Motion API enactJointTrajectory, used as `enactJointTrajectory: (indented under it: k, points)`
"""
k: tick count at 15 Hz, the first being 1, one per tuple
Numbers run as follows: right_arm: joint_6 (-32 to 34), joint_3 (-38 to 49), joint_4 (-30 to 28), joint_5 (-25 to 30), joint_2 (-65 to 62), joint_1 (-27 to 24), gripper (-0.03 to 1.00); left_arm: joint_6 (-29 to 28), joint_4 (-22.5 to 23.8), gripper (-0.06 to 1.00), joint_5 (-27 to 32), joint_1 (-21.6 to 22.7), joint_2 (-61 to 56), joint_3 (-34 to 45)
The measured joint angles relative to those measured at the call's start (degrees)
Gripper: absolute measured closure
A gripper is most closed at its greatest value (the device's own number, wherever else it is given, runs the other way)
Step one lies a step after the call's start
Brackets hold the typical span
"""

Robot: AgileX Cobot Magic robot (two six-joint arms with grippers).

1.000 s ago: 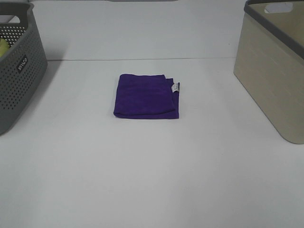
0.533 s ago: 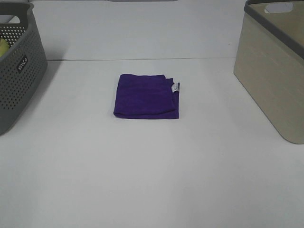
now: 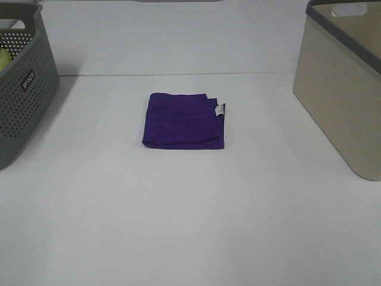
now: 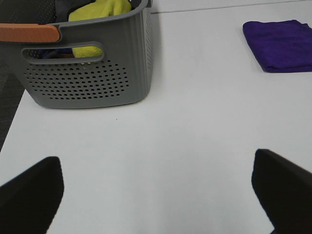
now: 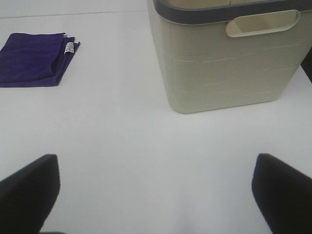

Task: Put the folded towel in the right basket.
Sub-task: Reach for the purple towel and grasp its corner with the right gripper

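Note:
A folded purple towel [image 3: 183, 120] with a small white tag lies flat at the middle of the white table. It also shows in the left wrist view [image 4: 282, 45] and the right wrist view [image 5: 35, 66]. The beige basket [image 3: 342, 95] stands at the right edge; the right wrist view shows its wall and handle slot [image 5: 229, 63]. Neither gripper shows in the high view. My left gripper [image 4: 156, 192] is open and empty, far from the towel. My right gripper [image 5: 156, 192] is open and empty, near the beige basket.
A grey perforated basket [image 3: 21, 89] stands at the left edge; the left wrist view shows it [image 4: 87, 78] holding a yellow cloth [image 4: 100, 9] and an orange handle [image 4: 28, 32]. A seam runs across the table behind the towel.

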Motion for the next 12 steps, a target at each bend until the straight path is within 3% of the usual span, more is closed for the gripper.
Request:
enactJointTrajectory:
  k: [12]
  points:
    - [0.0,0.0,-0.1,0.0,0.0,0.0,-0.01,0.0,0.0,-0.05,0.0,0.0,0.0,0.0]
